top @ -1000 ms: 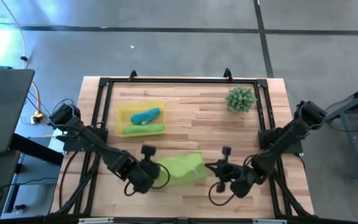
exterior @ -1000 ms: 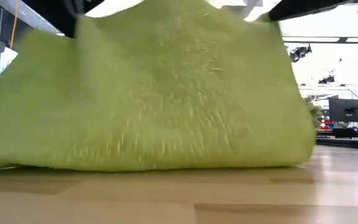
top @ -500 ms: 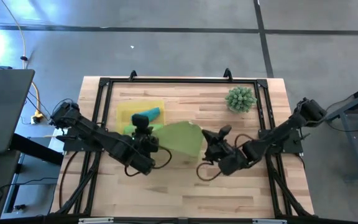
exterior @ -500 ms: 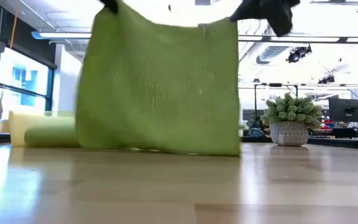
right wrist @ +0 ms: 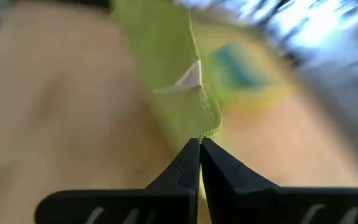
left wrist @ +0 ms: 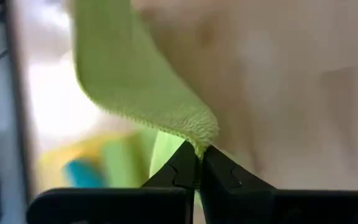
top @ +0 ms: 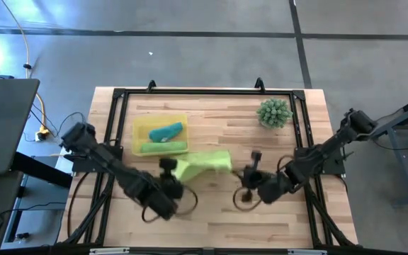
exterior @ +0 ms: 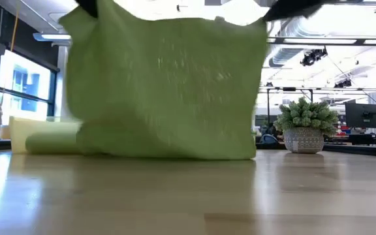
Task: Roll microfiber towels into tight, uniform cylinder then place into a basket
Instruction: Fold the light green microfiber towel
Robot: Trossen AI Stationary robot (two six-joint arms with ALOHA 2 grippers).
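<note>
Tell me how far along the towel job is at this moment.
Done: a teal towel and a rolled green towel lie in the yellow basket. In hand: the third green towel hangs unrolled, its corners pinched by the left hand and right hand. Left: rolling it and putting it in the basket.

Bright ceiling lights glare overhead; both wrist views smear with motion blur.
</note>
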